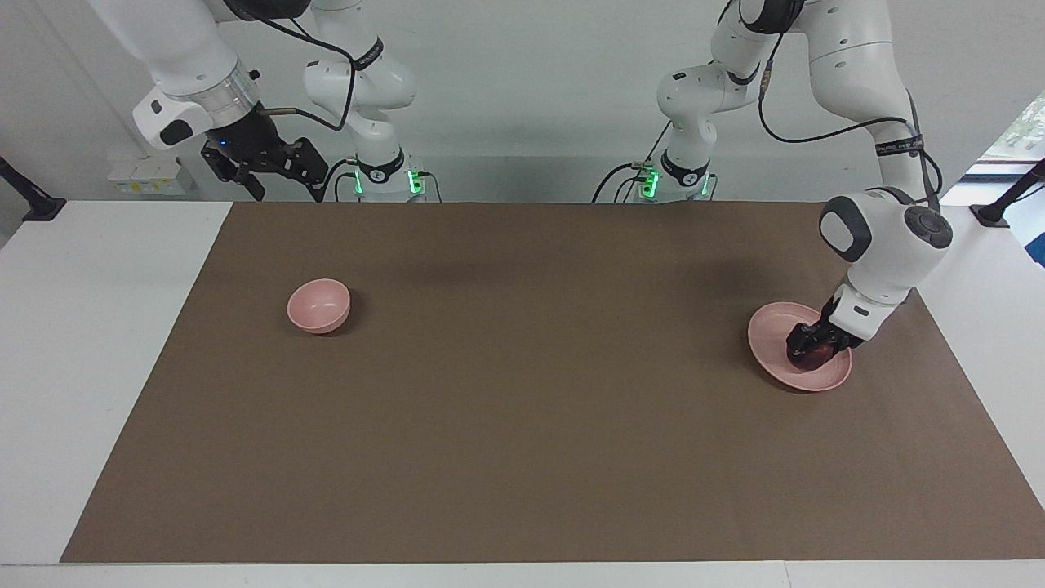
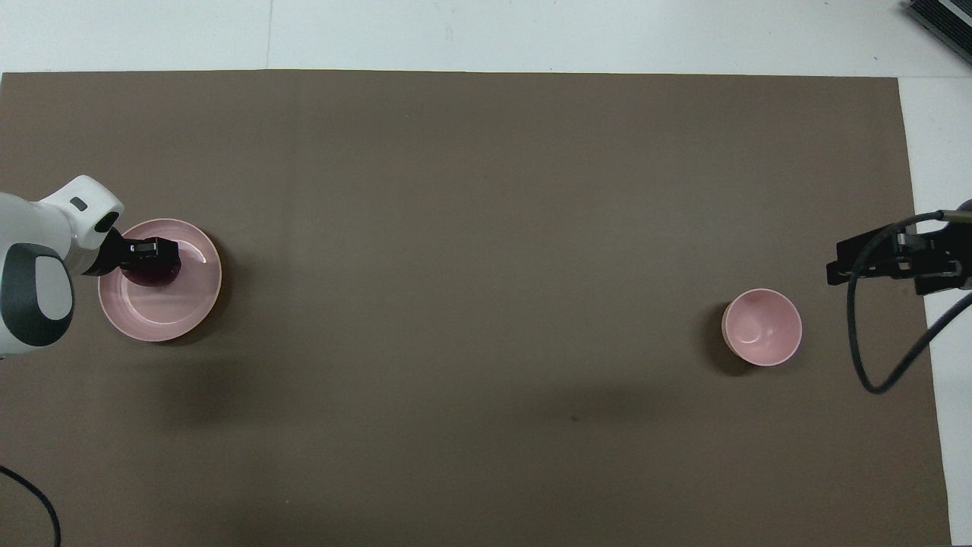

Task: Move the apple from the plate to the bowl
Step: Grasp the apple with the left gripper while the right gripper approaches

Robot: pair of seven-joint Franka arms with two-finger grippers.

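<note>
Two arms at counter (image 1: 82, 343), brown mat (image 1: 522, 408) spread over most of it. Left end effector (image 1: 811, 349) down in plate (image 1: 771, 327), fingers clamped on apple (image 1: 816, 354); apple low in plate, whether touching plate's floor or just off it cannot be told. From overhead, left end effector (image 2: 156, 254) over the part of plate (image 2: 163, 308) farther from the robots, dark red apple (image 2: 152, 273) showing under the black fingers. Plate at the left arm's end of the mat. Bowl (image 1: 318, 305) upright on the mat toward the right arm's end, well apart from plate, mouth up, nothing inside; seen from overhead, bowl (image 2: 762, 327) with pale pink inside. Right end effector (image 1: 277, 184) raised over the mat's edge at the right arm's end, fingers apart, holding nothing; right arm waiting. In overhead view, right end effector (image 2: 850, 266) reaching in over the mat's edge near bowl, black cable (image 2: 873, 365) looping below it. Green lights (image 1: 412, 181) lit at both arm bases.
</note>
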